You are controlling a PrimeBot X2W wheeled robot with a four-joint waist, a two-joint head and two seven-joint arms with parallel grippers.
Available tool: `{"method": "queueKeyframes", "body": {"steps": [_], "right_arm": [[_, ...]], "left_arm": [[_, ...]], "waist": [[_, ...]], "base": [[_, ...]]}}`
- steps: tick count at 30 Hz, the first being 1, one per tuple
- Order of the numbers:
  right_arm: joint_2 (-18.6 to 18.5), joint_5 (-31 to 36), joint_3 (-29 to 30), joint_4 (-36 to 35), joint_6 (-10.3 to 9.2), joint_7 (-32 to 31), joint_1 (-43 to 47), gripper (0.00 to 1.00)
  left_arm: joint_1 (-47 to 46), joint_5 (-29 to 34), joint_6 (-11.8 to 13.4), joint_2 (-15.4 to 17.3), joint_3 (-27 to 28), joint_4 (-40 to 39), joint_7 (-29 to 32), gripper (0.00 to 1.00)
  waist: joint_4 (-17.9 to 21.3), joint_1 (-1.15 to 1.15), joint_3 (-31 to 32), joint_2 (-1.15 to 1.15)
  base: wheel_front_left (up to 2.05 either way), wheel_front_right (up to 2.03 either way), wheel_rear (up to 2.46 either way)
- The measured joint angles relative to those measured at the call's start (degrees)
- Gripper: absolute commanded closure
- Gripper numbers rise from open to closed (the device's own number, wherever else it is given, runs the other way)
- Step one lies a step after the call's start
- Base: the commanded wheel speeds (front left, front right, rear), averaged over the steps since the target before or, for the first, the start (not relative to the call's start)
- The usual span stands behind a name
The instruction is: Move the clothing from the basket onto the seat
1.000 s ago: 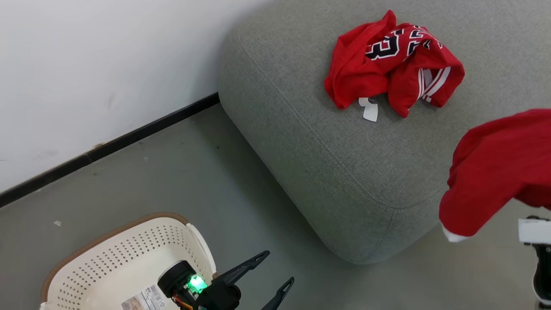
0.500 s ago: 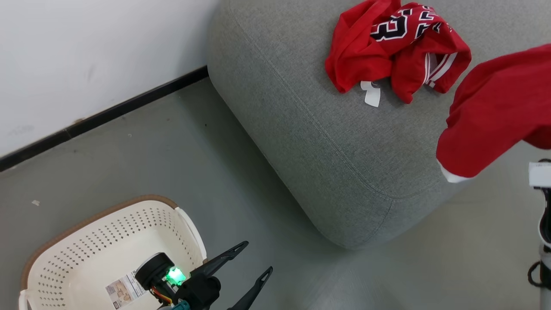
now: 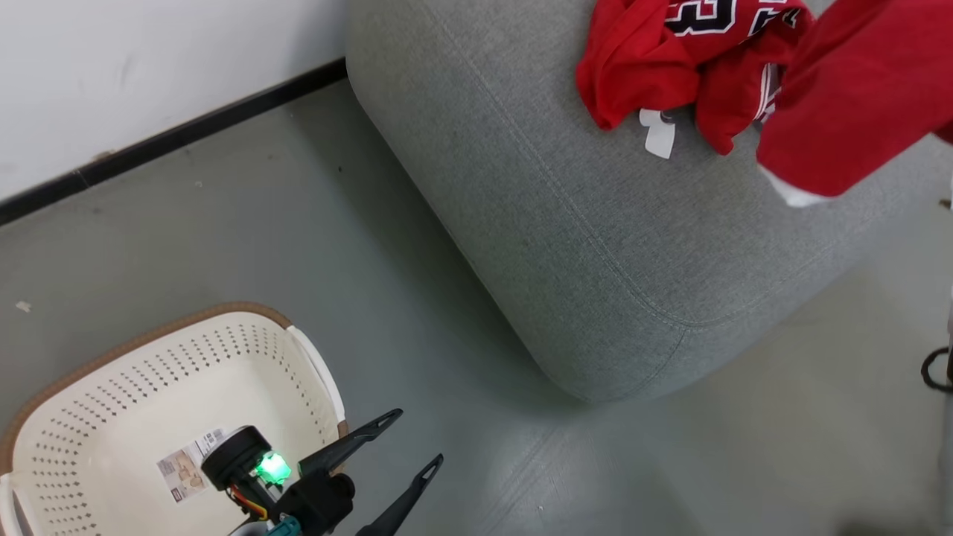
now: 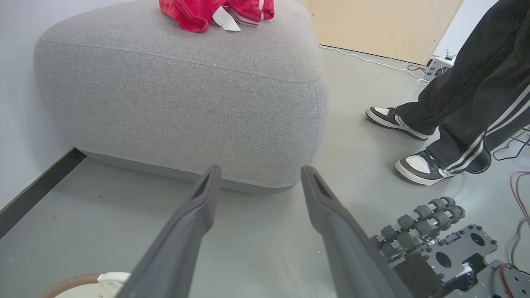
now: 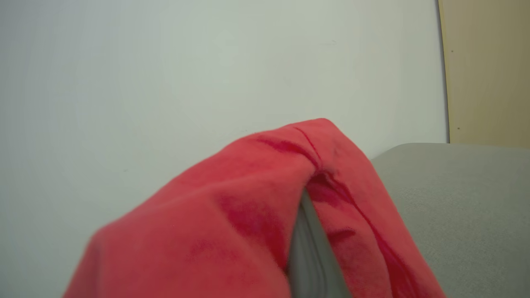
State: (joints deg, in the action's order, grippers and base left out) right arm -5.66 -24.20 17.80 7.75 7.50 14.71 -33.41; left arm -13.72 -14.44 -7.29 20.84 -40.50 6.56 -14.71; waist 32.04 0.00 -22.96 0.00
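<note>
A red garment with black-and-white numerals and a white tag (image 3: 670,59) lies crumpled on the grey seat (image 3: 558,223). It also shows at the top of the left wrist view (image 4: 198,10). A second red garment with white trim (image 3: 856,97) hangs above the seat's right part, overlapping the first one's edge. In the right wrist view this fabric (image 5: 248,215) drapes over my right gripper's fingers (image 5: 308,256), which are shut on it. My left gripper (image 3: 415,438) is open and empty by the basket's right rim. The cream basket (image 3: 112,350) holds no clothing.
A person's legs and sneakers (image 4: 418,165) stand on the floor right of the seat (image 4: 186,103). Cables (image 4: 517,182) and my wheeled base (image 4: 426,231) lie near them. A white wall with a black baseboard (image 3: 186,134) runs behind the basket and seat.
The head view has shifted. Against the seat, the held red garment has risen from beside the front corner to over the top, reaching the numbered garment. The left gripper stays open.
</note>
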Motion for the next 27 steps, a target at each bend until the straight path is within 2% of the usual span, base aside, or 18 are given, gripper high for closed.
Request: {"method": "queueKeyframes", "body": {"steps": [4, 6, 9, 27], "right_arm": [[-0.12, -0.63, 0.13, 2.09, 0.01, 0.00, -3.37, 1.00], [0.89, -5.14, 1.55, 3.69, 0.00, 0.00, -5.89, 1.00], [0.87, -6.30, 2.21, 5.64, 0.00, 0.01, -8.66, 1.00], [-5.03, -7.13, 7.86, 21.24, 0.00, 0.09, -25.12, 1.00]], "left_arm": [[-0.02, 0.08, 0.00, 1.26, 0.11, -0.35, 0.01, 0.00], [-0.02, 0.37, 0.00, 1.62, 0.30, -0.56, 0.01, 0.00], [-0.05, 0.42, 0.00, 2.11, 0.96, -1.02, 0.00, 0.00], [-0.91, 3.00, 0.01, 4.41, 1.64, -5.81, 0.00, 0.00]], "waist": [[-0.06, 0.00, -1.52, 0.00], [-0.12, 0.00, -2.25, 0.00], [-0.26, 0.00, -3.33, 0.00], [-2.17, 0.00, -9.68, 0.00]], "base": [[0.00, 0.00, 0.00], [0.00, 0.00, 0.00], [0.00, 0.00, 0.00], [0.00, 0.00, 0.00]]}}
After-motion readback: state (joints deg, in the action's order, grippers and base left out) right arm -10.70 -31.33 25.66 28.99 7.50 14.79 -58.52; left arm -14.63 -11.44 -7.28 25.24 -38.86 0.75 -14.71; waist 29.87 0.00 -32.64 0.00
